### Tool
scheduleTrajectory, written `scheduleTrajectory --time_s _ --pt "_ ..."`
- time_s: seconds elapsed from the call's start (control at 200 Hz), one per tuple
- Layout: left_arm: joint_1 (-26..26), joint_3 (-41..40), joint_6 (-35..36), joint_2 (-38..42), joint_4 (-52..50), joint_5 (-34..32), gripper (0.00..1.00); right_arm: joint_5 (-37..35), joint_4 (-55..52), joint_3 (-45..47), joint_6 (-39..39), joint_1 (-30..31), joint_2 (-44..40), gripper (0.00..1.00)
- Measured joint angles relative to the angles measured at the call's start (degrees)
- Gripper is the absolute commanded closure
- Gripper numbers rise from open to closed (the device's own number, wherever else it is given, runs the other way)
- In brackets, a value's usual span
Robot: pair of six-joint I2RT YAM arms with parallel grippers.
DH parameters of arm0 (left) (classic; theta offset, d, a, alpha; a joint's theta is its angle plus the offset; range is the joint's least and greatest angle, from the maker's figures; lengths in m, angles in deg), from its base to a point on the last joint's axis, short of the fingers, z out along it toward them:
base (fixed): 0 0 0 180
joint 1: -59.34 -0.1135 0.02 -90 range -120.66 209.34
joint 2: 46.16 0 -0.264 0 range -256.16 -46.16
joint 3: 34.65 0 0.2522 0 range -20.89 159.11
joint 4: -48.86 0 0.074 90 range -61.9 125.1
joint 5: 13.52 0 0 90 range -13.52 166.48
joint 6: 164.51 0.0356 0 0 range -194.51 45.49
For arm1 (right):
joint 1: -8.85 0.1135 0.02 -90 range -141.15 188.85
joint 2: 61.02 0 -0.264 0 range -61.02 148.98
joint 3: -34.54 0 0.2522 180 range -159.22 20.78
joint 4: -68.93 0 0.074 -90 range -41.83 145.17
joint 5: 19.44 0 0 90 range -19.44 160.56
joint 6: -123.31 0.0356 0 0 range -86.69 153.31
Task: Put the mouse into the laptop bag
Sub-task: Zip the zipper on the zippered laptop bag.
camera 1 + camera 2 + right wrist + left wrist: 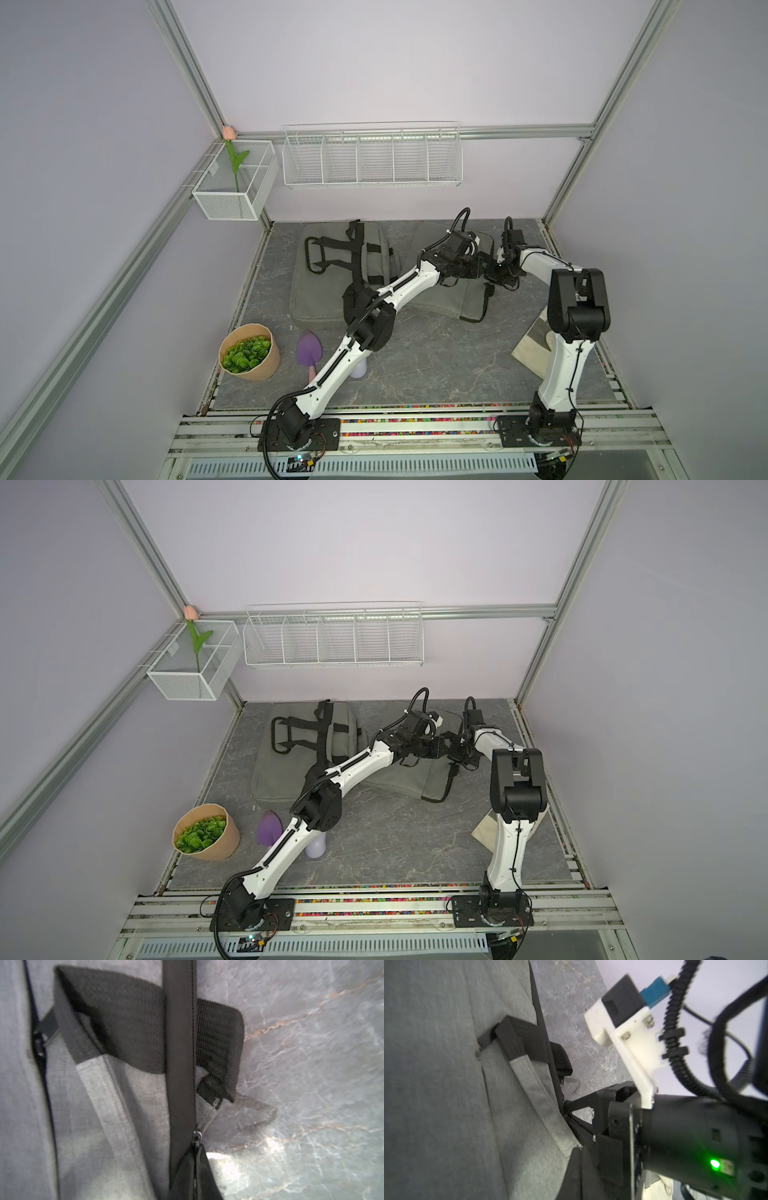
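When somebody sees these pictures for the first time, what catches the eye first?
The left arm and the right arm stand out first: they reach toward each other and meet over a grey laptop bag at the back right of the table. Next comes the green plant in its tan pot at the front left, then the pink tulip in a white mesh basket on the left wall.

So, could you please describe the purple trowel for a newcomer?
Find the tan pot of green leaves at the table's near left corner. Beside it, by the left arm, lies the trowel: the only spade-shaped thing, purple with a pink handle.
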Motion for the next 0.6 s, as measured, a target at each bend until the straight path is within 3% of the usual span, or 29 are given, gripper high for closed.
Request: scheduleTrajectory --time_s 0.15,0.6 --pt "0.4 4.9 -0.3 -6.4 -2.3 -2.2 1.00 1.2 2.0 2.6 0.0 0.0 -1.5 0.93" --pt "1.3 7.7 -0.4 -7.1 -5.4 -5.8 1.00 1.7 6.0 19.8 0.0 1.9 -16.0 0.93"
